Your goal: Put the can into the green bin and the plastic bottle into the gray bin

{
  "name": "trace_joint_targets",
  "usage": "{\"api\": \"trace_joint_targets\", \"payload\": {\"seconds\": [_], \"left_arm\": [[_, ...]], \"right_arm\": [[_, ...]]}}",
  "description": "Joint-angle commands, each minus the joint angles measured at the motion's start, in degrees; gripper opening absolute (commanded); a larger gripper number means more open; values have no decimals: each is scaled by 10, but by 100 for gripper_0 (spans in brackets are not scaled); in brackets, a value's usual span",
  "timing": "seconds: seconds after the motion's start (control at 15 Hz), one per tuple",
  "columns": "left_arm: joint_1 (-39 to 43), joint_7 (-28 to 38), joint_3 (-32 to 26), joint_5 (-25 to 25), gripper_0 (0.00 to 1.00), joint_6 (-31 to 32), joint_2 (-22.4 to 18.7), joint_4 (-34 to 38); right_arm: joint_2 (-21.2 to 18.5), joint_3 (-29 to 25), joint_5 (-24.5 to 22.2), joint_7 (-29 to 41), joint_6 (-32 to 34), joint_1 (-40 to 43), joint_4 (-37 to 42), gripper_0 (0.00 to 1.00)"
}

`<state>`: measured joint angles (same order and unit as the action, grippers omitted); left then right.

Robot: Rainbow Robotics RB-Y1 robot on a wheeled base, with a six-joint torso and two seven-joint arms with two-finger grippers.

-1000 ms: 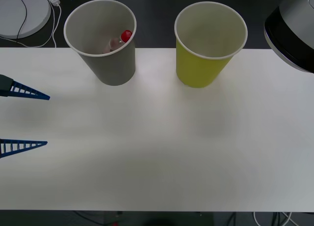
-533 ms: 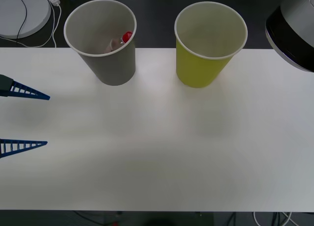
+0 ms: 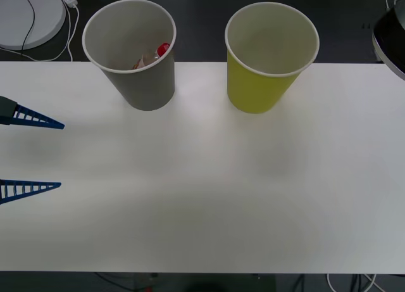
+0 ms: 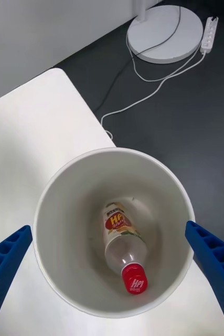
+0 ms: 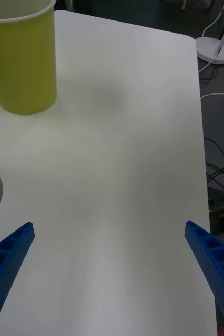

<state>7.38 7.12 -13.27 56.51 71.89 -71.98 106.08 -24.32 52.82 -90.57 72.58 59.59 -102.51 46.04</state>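
On white table (image 3: 202,197): gray bin (image 3: 136,83), green bin (image 3: 266,89); dark floor (image 4: 195,105).

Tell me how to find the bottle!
Look at the white table with two big cups at its far edge. Peek inside the gray bin, left of the green bin. The bottle lies in there, clear with a red cap.

The gray bin (image 3: 133,57) and the green bin (image 3: 269,57) are set side by side at the table's (image 3: 202,197) far edge, gray to the left; the plastic bottle (image 4: 123,247) is lying inside the gray bin
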Motion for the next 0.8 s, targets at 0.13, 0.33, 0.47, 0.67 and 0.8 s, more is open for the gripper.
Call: {"api": "trace_joint_targets", "payload": {"seconds": [0.13,0.33,0.47,0.67,0.8], "left_arm": [[0,0,0,0,100,0,0,0],[0,0,0,0,100,0,0,0],[0,0,0,0,100,0,0,0],[0,0,0,0,100,0,0,0],[0,0,0,0,100,0,0,0]], "right_arm": [[-42,-5,70,-38,0,28,38,100],[-79,-5,158,-91,1,57,53,100],[-114,-10,172,-92,0,78,100,100],[-158,-25,188,-97,0,115,167,100],[-191,-41,194,-104,0,144,210,100]]}}
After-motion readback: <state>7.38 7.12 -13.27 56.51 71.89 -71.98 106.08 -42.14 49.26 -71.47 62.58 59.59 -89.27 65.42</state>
